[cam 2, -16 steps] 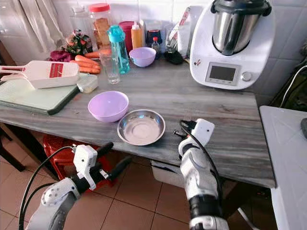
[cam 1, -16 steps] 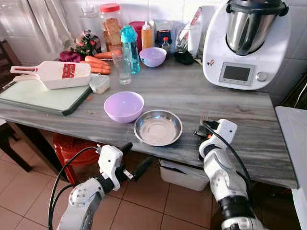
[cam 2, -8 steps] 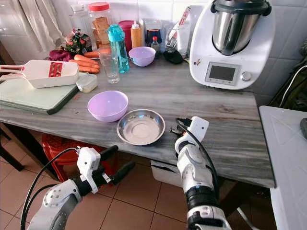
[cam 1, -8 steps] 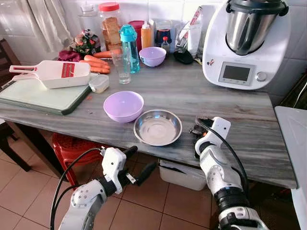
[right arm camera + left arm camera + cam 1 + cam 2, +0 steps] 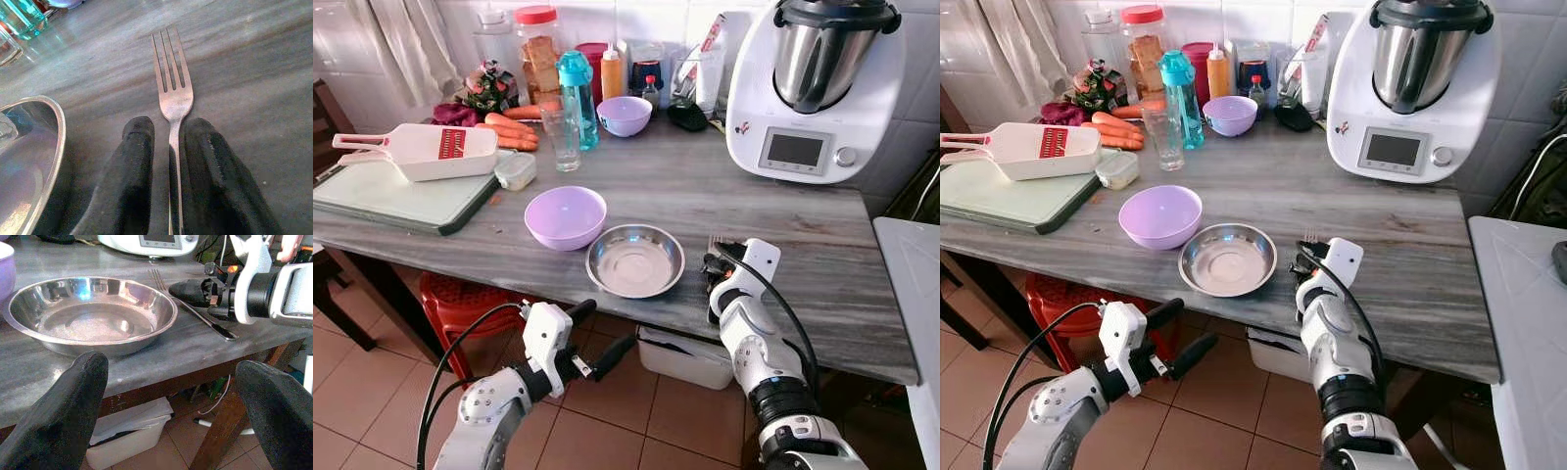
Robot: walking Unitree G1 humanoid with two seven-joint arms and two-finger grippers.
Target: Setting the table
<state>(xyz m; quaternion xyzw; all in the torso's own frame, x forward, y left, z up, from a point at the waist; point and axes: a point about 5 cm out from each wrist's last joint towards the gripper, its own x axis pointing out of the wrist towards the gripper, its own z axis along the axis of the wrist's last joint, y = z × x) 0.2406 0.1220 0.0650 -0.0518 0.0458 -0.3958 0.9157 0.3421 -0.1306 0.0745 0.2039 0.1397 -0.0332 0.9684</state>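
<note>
no text seems legible (labels too blurred).

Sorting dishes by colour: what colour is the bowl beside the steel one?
Lilac; the bowl shows best in the left eye view.

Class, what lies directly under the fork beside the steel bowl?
The fork lies flat on the grey countertop; its handle runs between the right gripper fingers.
</note>
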